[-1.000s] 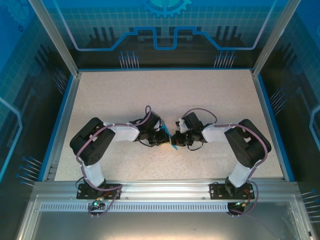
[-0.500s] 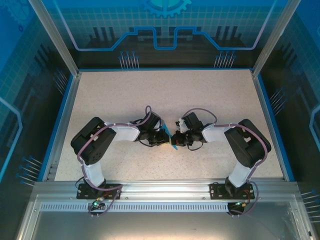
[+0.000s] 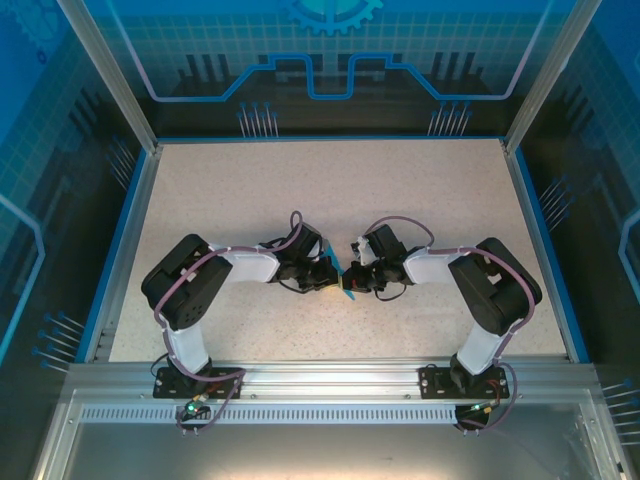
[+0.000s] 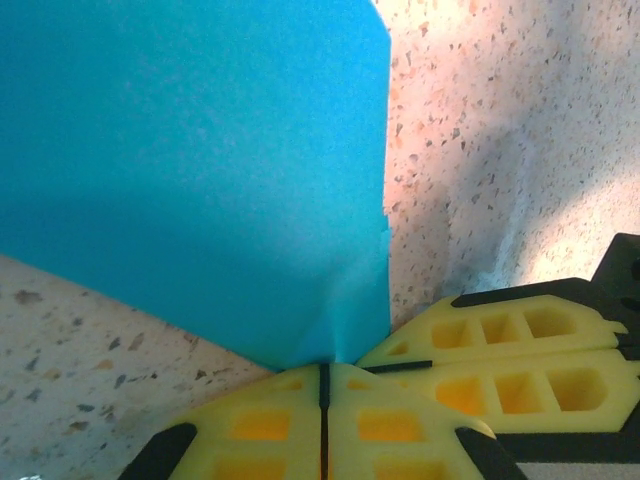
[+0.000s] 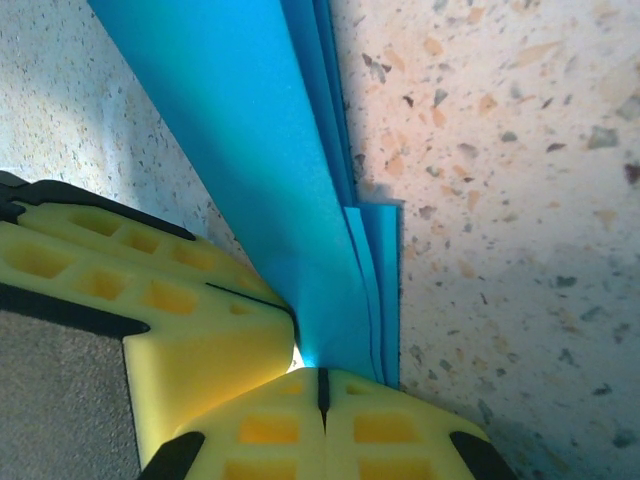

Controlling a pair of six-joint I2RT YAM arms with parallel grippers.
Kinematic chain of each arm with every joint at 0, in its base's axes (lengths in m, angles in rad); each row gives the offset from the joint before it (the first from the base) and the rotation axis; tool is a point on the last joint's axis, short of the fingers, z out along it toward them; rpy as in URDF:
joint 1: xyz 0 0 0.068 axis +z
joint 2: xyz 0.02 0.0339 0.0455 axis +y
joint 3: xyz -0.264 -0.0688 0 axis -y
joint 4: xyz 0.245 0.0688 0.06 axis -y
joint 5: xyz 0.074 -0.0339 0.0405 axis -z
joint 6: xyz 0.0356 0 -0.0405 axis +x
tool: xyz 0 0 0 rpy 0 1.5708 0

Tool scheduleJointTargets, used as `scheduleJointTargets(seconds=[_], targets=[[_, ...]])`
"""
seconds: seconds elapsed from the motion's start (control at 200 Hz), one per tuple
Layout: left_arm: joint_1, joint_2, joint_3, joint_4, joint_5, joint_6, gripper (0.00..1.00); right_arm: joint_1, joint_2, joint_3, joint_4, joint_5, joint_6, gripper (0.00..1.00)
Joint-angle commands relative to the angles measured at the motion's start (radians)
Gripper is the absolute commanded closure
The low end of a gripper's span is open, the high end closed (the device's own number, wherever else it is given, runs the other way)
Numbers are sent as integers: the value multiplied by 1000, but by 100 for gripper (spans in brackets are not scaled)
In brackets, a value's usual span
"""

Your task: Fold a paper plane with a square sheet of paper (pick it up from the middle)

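Left wrist view: our left fingers (image 4: 265, 400) and right fingers (image 4: 500, 328) both clamp the paper plane (image 4: 200, 180) at six o'clock; thin, likely floppy, so we'd hold its layered crease.

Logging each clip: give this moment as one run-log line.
left hand: shut on folded paper | right hand: shut on folded paper | hands meet tip to tip

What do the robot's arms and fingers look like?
Each arm has chunky black joints and a white middle piece: the left arm and the right arm. A thin purple cable loops over each wrist. The fingers are bright yellow with black edges and little square pockets.
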Motion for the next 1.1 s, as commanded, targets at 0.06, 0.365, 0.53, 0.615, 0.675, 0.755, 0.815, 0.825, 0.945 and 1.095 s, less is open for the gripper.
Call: scheduleJointTargets(seconds=[0.06,0.365,0.53,0.615,0.675,0.755,0.815,0.825,0.945,1.095], targets=[[-7,-71,-18,62,-67,0,90,13,110,-73,-178,128,-7,100],[-7,-49,-11,86,-55,-17,87,13,104,-78,-179,130,-5,100],[-7,-32,-10,81,-52,-17,87,13,105,-76,-180,130,-3,100],[-7,-35,-18,80,-62,-16,86,15,104,-76,-180,130,-2,100],[-7,-26,-16,83,-56,-16,86,16,105,-76,-181,131,-2,100],[-7,-6,-11,84,-47,-20,87,15,104,-75,-182,131,-2,100],[-7,6,-10,84,-47,-21,89,14,106,-75,-183,132,-2,100],[-7,7,-11,83,-47,-21,89,15,106,-75,-182,132,-2,100],[-6,28,-6,71,-55,-20,90,16,105,-75,-183,133,0,100],[-5,36,7,30,-93,4,90,17,108,-75,-194,140,-6,100]])
